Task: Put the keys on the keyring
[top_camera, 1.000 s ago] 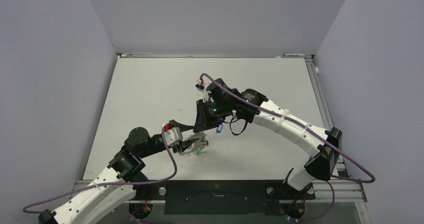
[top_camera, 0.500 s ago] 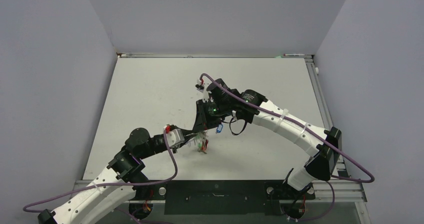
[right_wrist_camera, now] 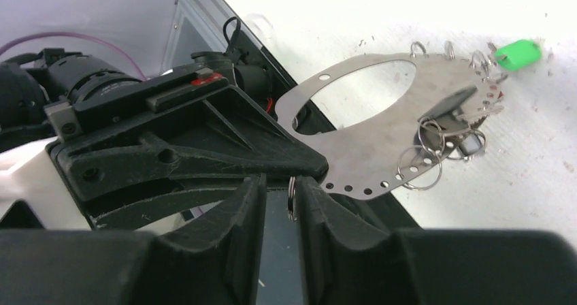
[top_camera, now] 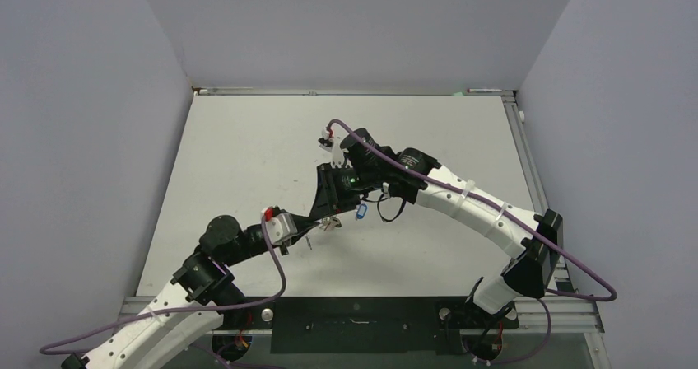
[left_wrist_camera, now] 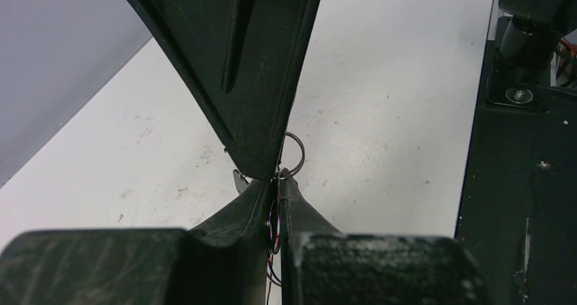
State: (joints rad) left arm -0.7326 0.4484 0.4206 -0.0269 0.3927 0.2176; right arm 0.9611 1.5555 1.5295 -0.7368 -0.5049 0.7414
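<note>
The keyring (right_wrist_camera: pixel 381 162) is a flat silvery oval plate with a big opening and small holes along its rim. My left gripper (left_wrist_camera: pixel 277 182) is shut on its near edge and holds it above the table. Keys hang from it on split rings: a green-tagged key (right_wrist_camera: pixel 517 52) at the far end and a black-headed key (right_wrist_camera: pixel 449 107) near the middle. My right gripper (right_wrist_camera: pixel 282 189) meets the left fingertips from above, jaws slightly apart. A small split ring (right_wrist_camera: pixel 291 197) rests against its right finger. In the top view both grippers (top_camera: pixel 323 219) touch mid-table.
A blue tag (top_camera: pixel 360 212) shows just right of the right gripper. The white table (top_camera: pixel 247 155) is walled on three sides, and the black base bar (top_camera: pixel 354 324) runs along its near edge. The right arm (top_camera: pixel 461 200) crosses the middle right.
My left gripper has shut on the keyring at the right gripper's tips. The right jaws have parted a little.
</note>
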